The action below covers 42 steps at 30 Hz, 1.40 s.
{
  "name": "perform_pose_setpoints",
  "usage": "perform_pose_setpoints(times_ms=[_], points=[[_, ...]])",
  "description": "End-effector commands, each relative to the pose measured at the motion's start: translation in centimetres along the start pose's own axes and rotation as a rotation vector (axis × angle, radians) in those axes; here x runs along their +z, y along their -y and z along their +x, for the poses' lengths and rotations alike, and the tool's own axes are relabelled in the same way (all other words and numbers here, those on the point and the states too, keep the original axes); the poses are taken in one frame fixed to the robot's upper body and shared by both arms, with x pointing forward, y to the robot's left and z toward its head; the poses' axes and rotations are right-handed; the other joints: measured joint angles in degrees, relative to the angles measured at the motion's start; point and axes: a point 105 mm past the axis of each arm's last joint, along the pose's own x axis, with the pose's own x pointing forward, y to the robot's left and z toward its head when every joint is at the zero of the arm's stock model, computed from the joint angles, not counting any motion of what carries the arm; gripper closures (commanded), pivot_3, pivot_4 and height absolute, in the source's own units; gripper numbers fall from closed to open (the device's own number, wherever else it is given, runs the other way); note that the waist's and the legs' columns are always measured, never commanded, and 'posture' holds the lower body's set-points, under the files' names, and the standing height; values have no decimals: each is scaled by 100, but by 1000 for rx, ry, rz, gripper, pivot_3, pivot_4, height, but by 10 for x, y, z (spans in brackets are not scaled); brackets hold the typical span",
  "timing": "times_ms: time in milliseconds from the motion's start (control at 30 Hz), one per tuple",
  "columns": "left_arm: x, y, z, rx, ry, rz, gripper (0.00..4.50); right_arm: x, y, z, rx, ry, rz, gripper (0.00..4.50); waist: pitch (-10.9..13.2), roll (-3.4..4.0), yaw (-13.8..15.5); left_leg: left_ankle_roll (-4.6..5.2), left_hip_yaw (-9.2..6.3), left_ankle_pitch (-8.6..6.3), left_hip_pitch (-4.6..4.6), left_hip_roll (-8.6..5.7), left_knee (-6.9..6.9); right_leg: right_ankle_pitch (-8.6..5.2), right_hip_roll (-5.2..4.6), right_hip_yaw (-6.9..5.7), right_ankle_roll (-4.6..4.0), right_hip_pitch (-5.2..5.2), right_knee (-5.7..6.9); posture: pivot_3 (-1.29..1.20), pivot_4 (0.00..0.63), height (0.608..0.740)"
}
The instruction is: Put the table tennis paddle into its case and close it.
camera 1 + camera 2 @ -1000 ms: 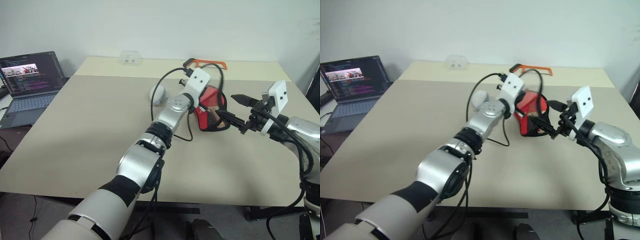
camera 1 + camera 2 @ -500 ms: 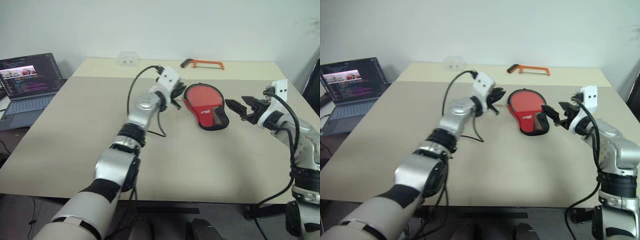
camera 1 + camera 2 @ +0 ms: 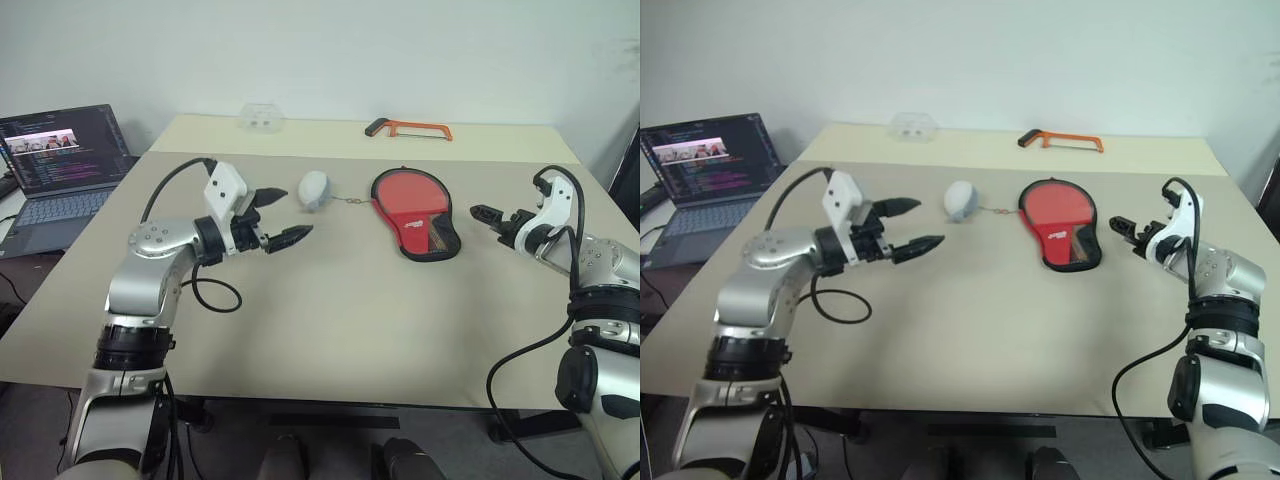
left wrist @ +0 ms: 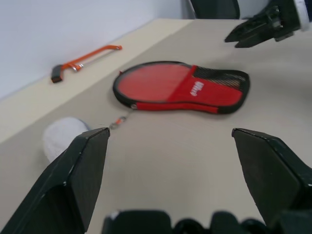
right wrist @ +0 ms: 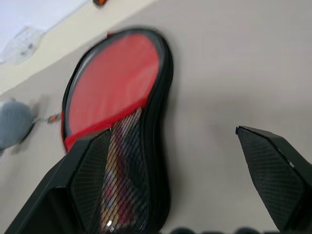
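Both grippers, left gripper [image 3: 278,216] and right gripper [image 3: 488,216], are being held spread apart, empty, flanking the case [image 3: 412,209] lying flat on the table [image 3: 340,320].

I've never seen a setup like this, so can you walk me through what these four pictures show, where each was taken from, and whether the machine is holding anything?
This is a humanoid robot with two arms, each ending in two black fingers. Two pictures come from cameras in its head, looking down over a beige table. The other two come from cameras on its wrists, looking out between the fingers.

The left gripper and the right gripper are both open and hold nothing.

On the table, a red and black paddle-shaped case lies flat between the arms. A short chain joins it to a small white ball-shaped thing. An orange hacksaw and a clear plastic item lie at the far edge. A laptop sits off to the left.
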Motion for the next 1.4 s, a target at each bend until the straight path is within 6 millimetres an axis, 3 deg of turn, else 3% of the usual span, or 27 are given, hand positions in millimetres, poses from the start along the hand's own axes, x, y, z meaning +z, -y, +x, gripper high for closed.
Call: perform_pose_setpoints(times_ms=[33,400,567,767,1033,1133,1400], points=[[9,12,-8,-10,3,63,22,10,-10,-1,95,20,132,0,0,0,-22,0,0,0,0,1,-1,0,1,0,0,0,-1,0,150,740],[5,29,-10,13,-12,37,22,-41,-16,16,161,-105,252,0,-1,-2,-39,0,2,0,1,1,-2,0,2,4,0,-1,-3,0,150,740],[4,27,-12,28,-30,44,22,-59,-34,20,232,-149,269,0,-2,-2,-76,1,1,0,5,6,-2,0,7,4,0,0,1,0,150,740],[3,27,-10,30,-35,47,22,-68,-55,20,306,-163,279,0,-2,-3,-156,0,1,-1,6,8,-3,0,8,5,0,0,3,0,150,740],[1,29,-7,24,-41,48,22,-73,-63,25,306,-158,295,0,-2,-3,-198,1,1,-1,7,8,-4,0,8,6,0,0,3,0,150,740],[1,29,-6,25,-42,53,0,-78,-61,29,279,-163,293,636,-2,-3,-208,1,2,-1,8,8,-4,0,8,6,0,0,4,0,150,740],[0,28,-6,34,-45,59,0,-89,-57,35,235,-190,301,3425,-9,-15,-209,1,2,-1,7,7,-6,0,8,7,0,0,1,0,150,740]])
